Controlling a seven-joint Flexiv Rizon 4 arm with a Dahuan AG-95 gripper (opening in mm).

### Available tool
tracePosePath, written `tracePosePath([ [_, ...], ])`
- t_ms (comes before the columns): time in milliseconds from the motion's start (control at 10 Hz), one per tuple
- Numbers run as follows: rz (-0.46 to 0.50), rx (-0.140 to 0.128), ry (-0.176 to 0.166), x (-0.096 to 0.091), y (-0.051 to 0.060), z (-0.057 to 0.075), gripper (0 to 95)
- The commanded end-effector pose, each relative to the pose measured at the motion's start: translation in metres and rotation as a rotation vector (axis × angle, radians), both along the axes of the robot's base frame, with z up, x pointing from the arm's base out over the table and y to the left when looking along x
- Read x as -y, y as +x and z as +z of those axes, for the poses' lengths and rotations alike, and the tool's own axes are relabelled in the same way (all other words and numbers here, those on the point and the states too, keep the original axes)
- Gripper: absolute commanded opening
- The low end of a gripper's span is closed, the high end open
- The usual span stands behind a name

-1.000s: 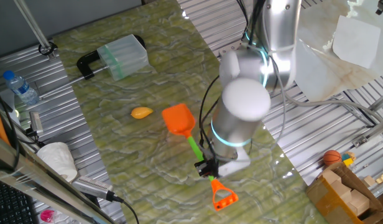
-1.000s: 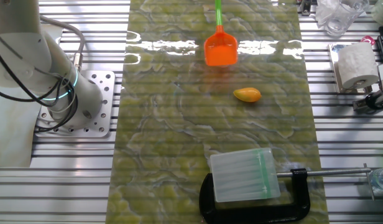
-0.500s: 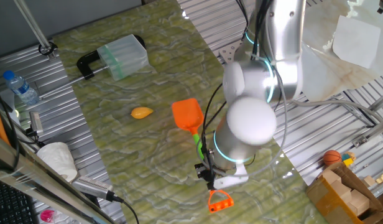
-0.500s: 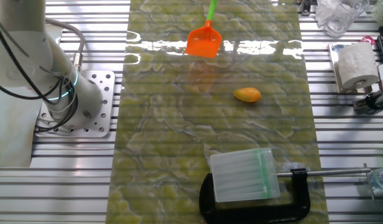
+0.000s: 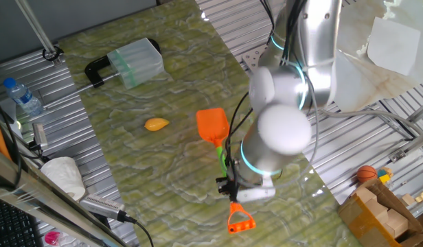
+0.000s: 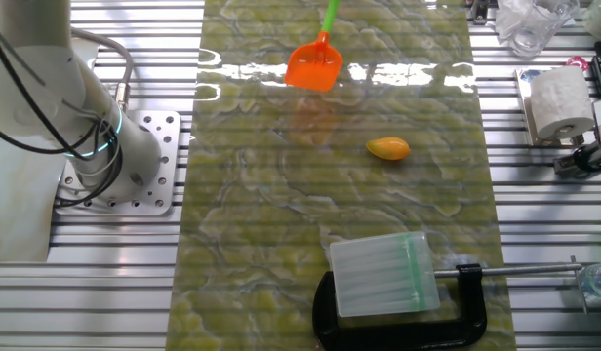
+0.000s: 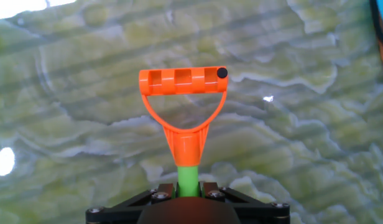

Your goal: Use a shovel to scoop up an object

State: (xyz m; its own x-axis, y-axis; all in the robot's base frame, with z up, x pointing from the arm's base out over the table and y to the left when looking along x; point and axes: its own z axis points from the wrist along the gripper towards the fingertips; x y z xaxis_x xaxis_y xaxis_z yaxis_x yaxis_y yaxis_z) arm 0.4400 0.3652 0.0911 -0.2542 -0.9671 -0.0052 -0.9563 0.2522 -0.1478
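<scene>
Shovel (image 5: 213, 127) blade now swung farther from the object (image 5: 156, 124), green shaft clamped in the hand (image 5: 231, 185).

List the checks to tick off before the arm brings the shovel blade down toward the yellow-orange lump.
1. Pincer shut on the shovel at its green shaft: ok.
2. Orange blade lifted off the table: ok.
3. Yellow-orange lump lying free on the mat, apart from the blade: ok.
4. Blade aimed at the lump: not ok, it is off to one side.
5. Clamp with plastic box away from the path: ok.
6. Grip firmness: cannot tell.
</scene>
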Motion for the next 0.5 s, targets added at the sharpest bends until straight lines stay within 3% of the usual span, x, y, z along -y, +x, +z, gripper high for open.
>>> tracePosePath([
  [100, 0.132, 0.074, 0.126, -0.0013, 0.0023, -0.0006, 0.0],
  [200, 0.131, 0.087, 0.124, -0.0047, 0.0040, 0.0009, 0.0],
  [400, 0.129, 0.072, 0.089, -0.0097, 0.0058, 0.0030, 0.0],
  [500, 0.116, 0.055, 0.092, -0.0088, 0.0081, 0.0018, 0.0],
])
